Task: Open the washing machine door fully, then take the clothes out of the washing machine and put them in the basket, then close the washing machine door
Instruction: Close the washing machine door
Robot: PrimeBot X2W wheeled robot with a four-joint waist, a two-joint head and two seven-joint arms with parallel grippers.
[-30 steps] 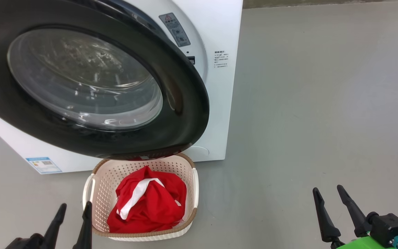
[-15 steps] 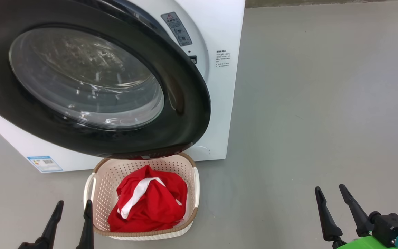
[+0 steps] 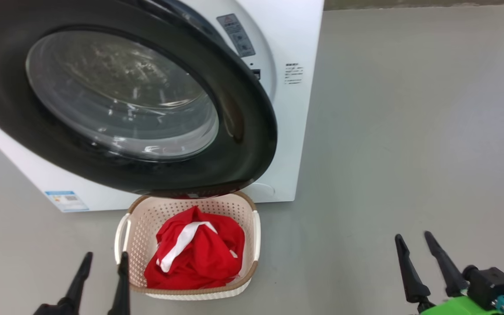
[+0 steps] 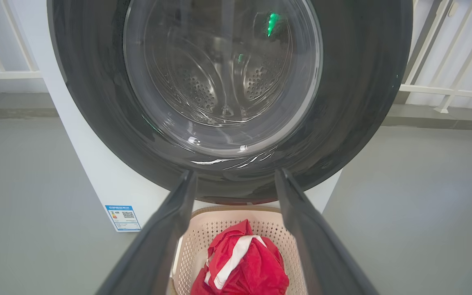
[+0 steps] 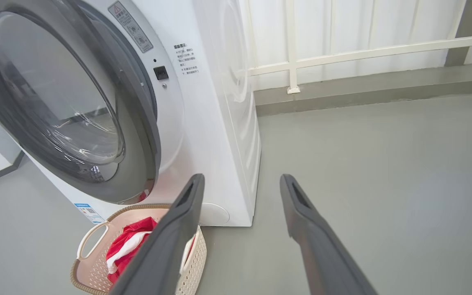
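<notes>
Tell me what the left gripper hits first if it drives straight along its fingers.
The left gripper would most likely meet the washing machine door's lower black rim first, passing above the basket, though depth is unclear.

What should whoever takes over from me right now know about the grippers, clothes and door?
Left gripper: open, empty, low at the basket's left side.
Right gripper: open, empty, over the floor to the right.
Clothes: in the basket, which sits before the washer, under the door's lower edge.
Done: clothes are in the basket.
Left: door is ajar; swing it shut.
</notes>
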